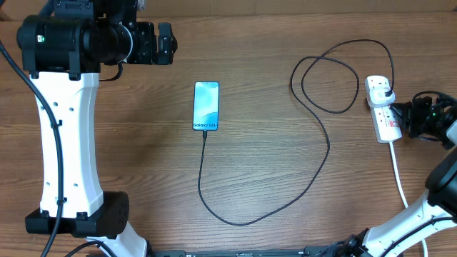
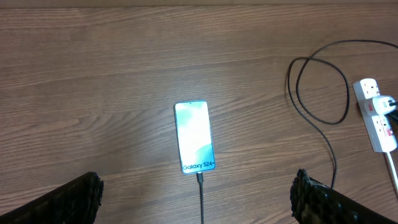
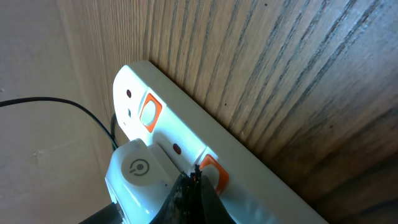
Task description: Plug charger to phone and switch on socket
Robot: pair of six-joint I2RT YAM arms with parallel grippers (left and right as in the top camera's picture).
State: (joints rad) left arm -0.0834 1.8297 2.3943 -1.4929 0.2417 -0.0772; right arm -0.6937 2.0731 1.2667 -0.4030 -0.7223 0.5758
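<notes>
The phone (image 1: 206, 106) lies flat mid-table with its blue screen lit, also in the left wrist view (image 2: 194, 137). The black charger cable (image 1: 235, 223) meets the phone's bottom edge, its connector tip (image 2: 199, 177) set into it. The cable loops right to the white socket (image 1: 382, 114), where a white plug body (image 3: 140, 171) sits. My right gripper (image 3: 196, 177) is shut, its tips on the socket beside an orange switch (image 3: 214, 173). My left gripper (image 2: 196, 205) hangs open, high above the table to the phone's left, holding nothing.
A second orange switch (image 3: 150, 112) sits further along the socket. The socket's white cord (image 1: 400, 178) runs toward the front right. The charger cable forms a loop (image 1: 325, 71) left of the socket. The left arm's white body (image 1: 68, 143) stands at the left.
</notes>
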